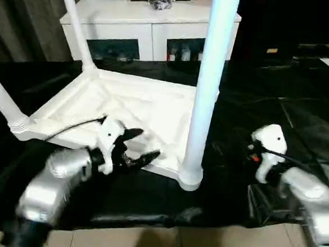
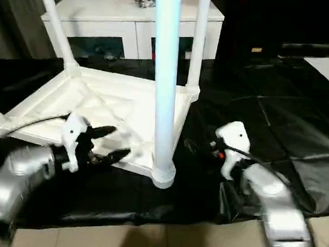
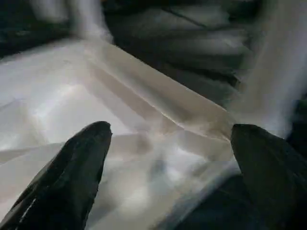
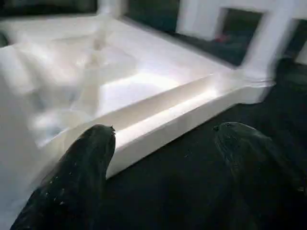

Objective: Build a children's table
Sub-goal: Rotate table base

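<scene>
The white tabletop [image 1: 132,107] lies upside down on the black mat, ribbed underside up. Tapered white legs stand in its corner sockets: the near right leg [image 1: 207,87], the far left leg [image 1: 75,24], the near left leg [image 1: 2,102] and the far right leg [image 2: 198,41]. My left gripper [image 1: 143,146] is open over the tabletop's near edge, left of the near right leg, with nothing between its fingers [image 3: 81,167]. My right gripper [image 4: 163,139] is open low over the mat, right of the tabletop and facing its side rim; its white wrist housing [image 1: 268,146] stands beside the near right leg.
A white cabinet with glass doors [image 1: 149,23] stands behind the tabletop with small items on top. The black mat [image 1: 289,109] spreads wide to the right. Tan floor [image 1: 212,243] runs along the front edge. A dark curtain [image 1: 25,17] hangs at the back left.
</scene>
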